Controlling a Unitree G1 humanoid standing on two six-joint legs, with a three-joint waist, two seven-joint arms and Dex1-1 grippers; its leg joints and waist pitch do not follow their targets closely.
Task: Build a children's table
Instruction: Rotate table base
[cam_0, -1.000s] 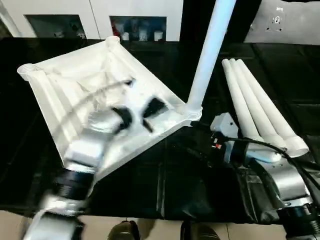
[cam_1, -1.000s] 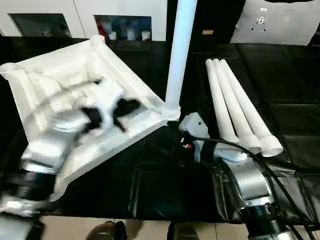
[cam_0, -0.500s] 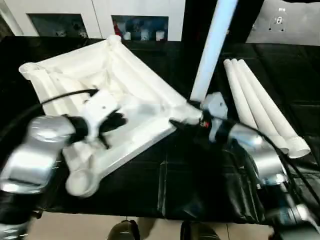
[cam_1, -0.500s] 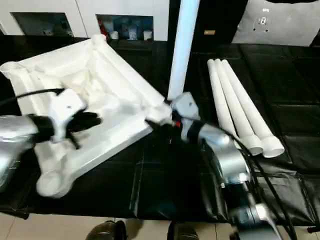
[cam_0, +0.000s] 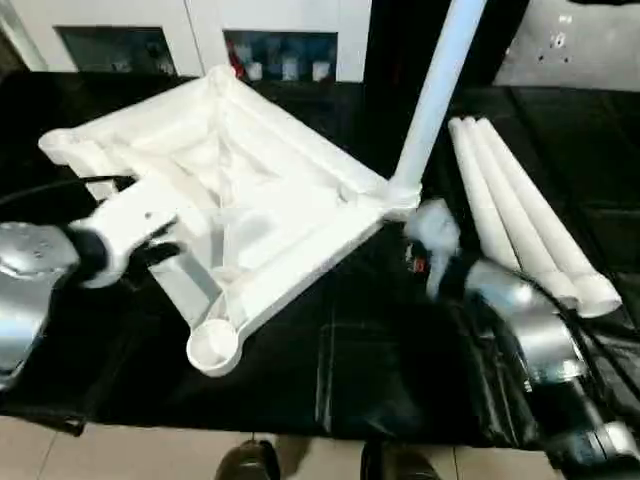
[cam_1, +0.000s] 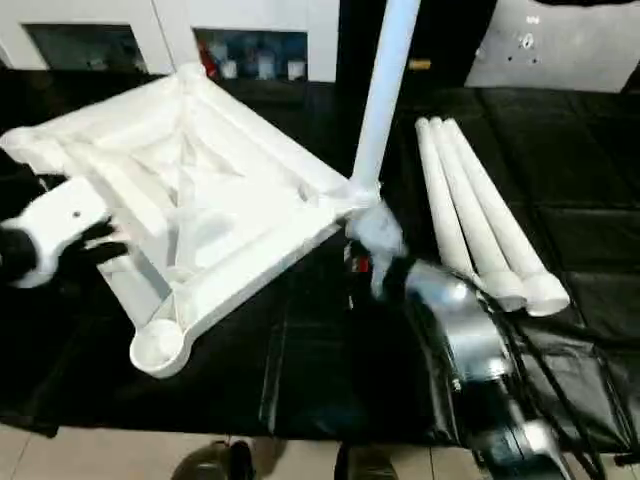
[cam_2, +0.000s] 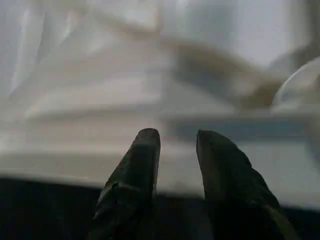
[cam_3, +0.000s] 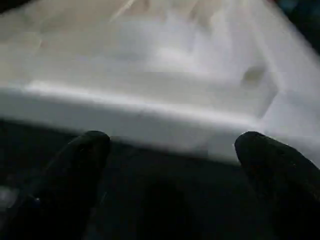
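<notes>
Tabletop (cam_0: 250, 200) turned since before, three spare legs (cam_0: 520, 215) just beside.

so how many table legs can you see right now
4. One leg stands upright in the corner socket of the upside-down table top. Three loose legs lie side by side on the black table, to the right of it.

The small white plastic children's table top (cam_0: 250, 190), square and ribbed underneath, is laid upside down on the black worktop (cam_0: 380, 370) with one corner turned toward the viewer. Round sockets are seen at its corners. One long white tubular leg (cam_0: 435, 95) is stood upright in the right corner socket. Three more tapered white legs (cam_0: 520, 210) are laid side by side to the right.
</notes>
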